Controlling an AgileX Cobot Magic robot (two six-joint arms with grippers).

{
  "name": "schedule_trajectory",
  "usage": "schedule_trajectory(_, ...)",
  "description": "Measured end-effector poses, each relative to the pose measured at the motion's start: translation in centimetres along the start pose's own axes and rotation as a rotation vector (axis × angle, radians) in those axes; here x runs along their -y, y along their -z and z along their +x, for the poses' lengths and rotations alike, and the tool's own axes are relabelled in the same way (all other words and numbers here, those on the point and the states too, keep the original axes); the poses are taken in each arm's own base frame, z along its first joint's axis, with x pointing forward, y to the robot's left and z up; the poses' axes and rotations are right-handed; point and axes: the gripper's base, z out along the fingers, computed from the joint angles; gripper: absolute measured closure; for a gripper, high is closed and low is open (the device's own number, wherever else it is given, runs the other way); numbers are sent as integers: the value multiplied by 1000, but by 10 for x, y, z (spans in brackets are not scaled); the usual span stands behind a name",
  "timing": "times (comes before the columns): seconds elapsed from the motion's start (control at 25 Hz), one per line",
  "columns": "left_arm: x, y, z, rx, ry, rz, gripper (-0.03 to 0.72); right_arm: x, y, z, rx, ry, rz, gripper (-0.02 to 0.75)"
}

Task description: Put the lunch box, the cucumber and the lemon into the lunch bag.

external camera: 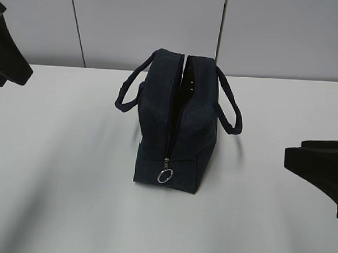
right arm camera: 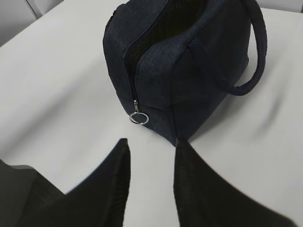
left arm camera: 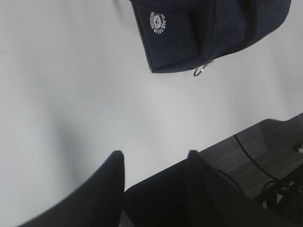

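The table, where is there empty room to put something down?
The white table is bare left of the lunch bag, in front of its zipper ring, and right of it up to the right gripper. The only crowded spot is the bag itself.

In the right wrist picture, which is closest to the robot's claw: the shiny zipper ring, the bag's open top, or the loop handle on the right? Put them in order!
From the right gripper:
1. The zipper ring, just ahead, low on the lunch bag's near end.
2. The open top, higher and further back.
3. The loop handle, far right, about as far as the top; hard to separate.
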Motion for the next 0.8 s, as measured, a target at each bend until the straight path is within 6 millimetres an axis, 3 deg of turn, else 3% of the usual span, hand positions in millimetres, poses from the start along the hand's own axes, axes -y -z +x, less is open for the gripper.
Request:
schedule_trajectory(0.16,1,3,1,9,0,4,398,-2,0,6,-70,34,-27,498)
schedule_trajectory(0.4,3,8,3,23,-6,6,398,1,-6,10,-439,126,-9,498)
schedule_trajectory(0.6,3,8,3,23,-6,6,398,16,-3,-5,-691,39,200,498)
schedule_trajectory(0.8,4,8,3,25,-6,6,398,31,-1,-9,-650,-122,438,498)
